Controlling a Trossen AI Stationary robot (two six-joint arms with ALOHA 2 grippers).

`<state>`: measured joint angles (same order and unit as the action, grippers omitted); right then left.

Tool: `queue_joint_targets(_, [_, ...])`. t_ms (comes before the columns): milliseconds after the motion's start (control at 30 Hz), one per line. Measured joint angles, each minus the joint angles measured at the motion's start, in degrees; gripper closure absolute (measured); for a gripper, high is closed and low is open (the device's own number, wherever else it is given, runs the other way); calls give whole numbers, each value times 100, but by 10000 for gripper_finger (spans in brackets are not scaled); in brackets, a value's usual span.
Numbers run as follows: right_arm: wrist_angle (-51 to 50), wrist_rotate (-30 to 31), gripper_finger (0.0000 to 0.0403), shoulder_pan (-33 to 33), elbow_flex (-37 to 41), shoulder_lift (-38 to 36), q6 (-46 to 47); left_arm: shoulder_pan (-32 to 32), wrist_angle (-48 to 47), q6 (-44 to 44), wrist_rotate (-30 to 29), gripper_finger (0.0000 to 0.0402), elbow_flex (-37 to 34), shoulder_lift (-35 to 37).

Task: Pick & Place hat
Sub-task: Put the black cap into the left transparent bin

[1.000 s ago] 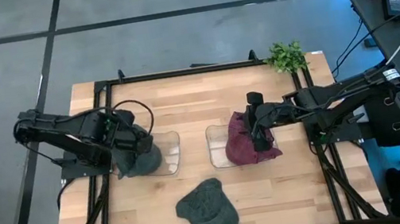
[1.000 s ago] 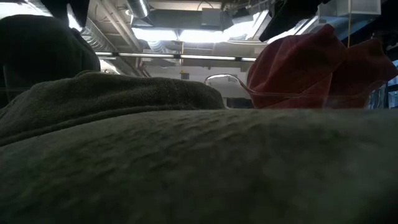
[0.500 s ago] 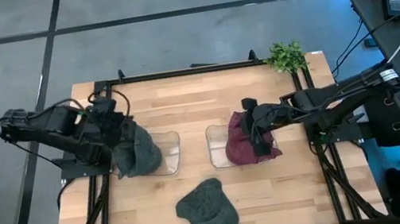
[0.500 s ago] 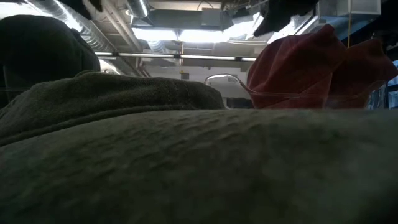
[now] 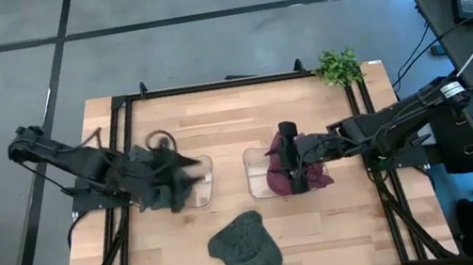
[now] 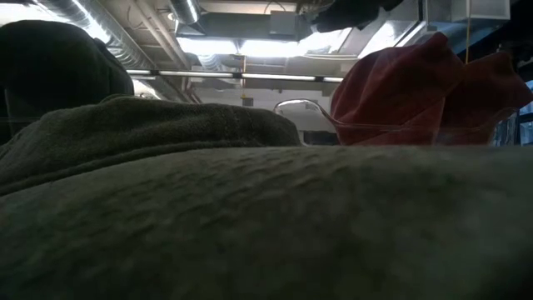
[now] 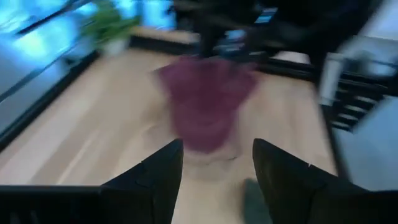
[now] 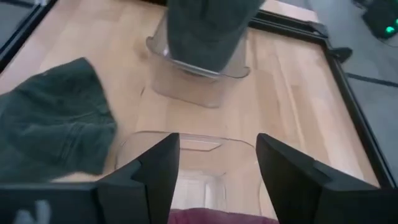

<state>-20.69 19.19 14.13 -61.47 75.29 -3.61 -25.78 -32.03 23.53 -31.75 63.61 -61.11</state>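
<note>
Left gripper [image 5: 186,164] over the left clear bin [image 5: 195,182], blurred in the high view; in its own wrist view, fingers [image 7: 152,180] spread wide with nothing between them. Right gripper [image 5: 290,154] above the right clear bin [image 5: 258,173], directly over the maroon hat [image 5: 284,177]; in the right wrist view, fingers [image 8: 155,174] likewise well apart and empty, framing the bin's far rim, with a sliver of maroon cloth at the frame's bottom edge.

From above: three hats. Dark green hat [image 5: 161,186] draped in the left bin, partly hidden by the left arm; maroon hat heaped in the right bin; a second green cap [image 5: 245,245] flat on the wooden table [image 5: 216,121] near the front edge, between the two bins and apart from both. Small green plant [image 5: 338,66] at the far right corner.

From table height: nearly everything filled by the cap's grey-green fabric [image 6: 250,217] close to the lens; beyond it, maroon hat [image 6: 408,83] bulging above its bin's rim, and ceiling lights overhead.

Right wrist view alone: cap's faded, wrinkled denim-like weave [image 8: 53,118], lying beside the right bin.
</note>
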Motion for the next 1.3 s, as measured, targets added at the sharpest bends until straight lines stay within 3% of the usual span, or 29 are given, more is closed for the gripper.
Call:
queue_joint_targets(100, [-9,71,192,0,0,0,235,-28,626,-582,443,211,-147,-332])
queue_joint_targets(200, [-1,75,192,0,0,0,467,-21,1010,-693,441,210,-298,-729])
queue_joint_targets(867, [35,78,192,429,0,0,968,-286,2356,3,633,210,-329,-3920])
queue_joint_targets(1067, [33,80,192,574,0,0,1095,-251,2059,673,1416,212,-286,-4338])
queue_joint_targets(1300, [31,375,192,664,0,0,1092,-259,1699,1023,1620,212,-285,-4616])
